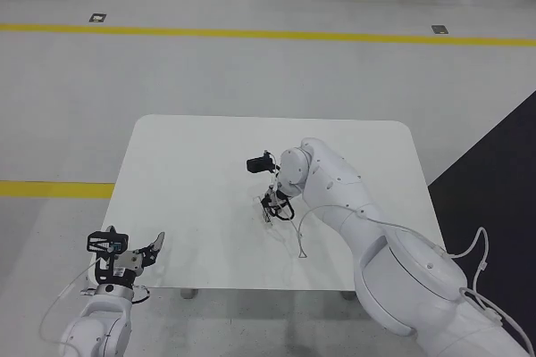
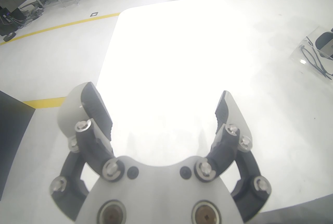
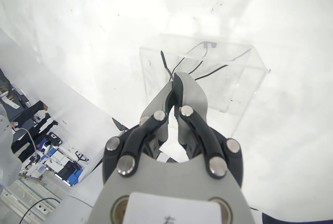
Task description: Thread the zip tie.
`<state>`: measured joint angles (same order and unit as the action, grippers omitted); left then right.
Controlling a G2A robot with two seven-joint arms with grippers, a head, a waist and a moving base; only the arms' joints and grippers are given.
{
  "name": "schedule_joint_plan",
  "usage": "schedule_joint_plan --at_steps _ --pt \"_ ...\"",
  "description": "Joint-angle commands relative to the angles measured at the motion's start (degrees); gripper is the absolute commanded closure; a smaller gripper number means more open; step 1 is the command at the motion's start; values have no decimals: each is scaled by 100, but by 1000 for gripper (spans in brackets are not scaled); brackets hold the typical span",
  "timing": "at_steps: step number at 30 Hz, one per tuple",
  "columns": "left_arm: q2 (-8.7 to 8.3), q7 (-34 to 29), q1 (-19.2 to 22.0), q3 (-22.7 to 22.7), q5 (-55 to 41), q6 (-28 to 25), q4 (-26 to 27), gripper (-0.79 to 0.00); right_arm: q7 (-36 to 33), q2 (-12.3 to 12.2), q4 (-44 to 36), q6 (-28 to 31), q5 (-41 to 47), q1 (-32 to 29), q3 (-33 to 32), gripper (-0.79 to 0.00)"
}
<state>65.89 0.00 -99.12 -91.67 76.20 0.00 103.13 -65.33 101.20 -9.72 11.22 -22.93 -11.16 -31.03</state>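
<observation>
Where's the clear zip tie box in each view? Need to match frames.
Top view: clear box mid-table, under the right arm's wrist.
Left wrist view: clear box far beyond the open left end effector, cut by the frame's edge.
Right wrist view: clear box just past the right end effector, which is shut on a zip tie.
Shared landmark: the white table under the box.

Plastic zip tie [image 3: 164, 61], clear plastic box [image 3: 235, 85]
</observation>
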Motion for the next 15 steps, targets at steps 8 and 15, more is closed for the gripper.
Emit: schedule_joint_plan --at_steps 8,15 --pt "0 0 0 0 0 0 0 -785 -27 26 -23 35 -88 -20 -21 0" --pt "0 0 0 0 0 0 0 -785 -108 60 -87 254 -128 -104 -31 -58"
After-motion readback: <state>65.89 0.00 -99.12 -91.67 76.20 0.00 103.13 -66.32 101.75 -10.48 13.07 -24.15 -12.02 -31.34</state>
